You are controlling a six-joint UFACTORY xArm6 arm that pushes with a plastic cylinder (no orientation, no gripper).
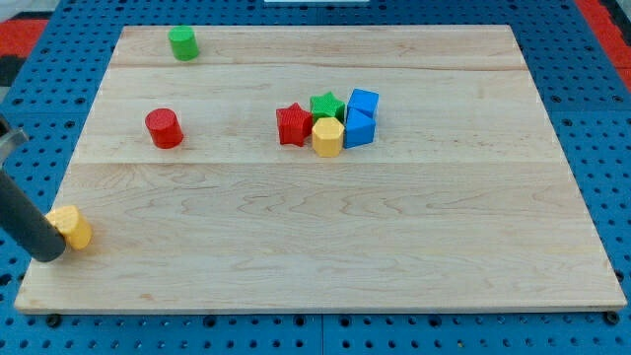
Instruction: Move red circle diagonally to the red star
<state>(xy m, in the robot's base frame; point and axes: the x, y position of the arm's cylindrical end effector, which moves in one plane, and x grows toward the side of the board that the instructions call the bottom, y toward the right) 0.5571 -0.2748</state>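
Observation:
The red circle [164, 128] stands on the wooden board at the view's left, upper middle. The red star [293, 125] sits near the board's centre, well to the right of the circle, at the left end of a tight cluster. My tip [49, 254] is at the board's bottom left edge, touching or nearly touching a yellow block [72, 227] just to its right. The tip is far below and left of the red circle.
Next to the red star are a green star [326, 105], a yellow hexagon [327, 137], a blue cube [364, 102] and another blue block [358, 129]. A green cylinder [182, 42] stands at the top left. The board [394, 247] lies on a blue pegboard.

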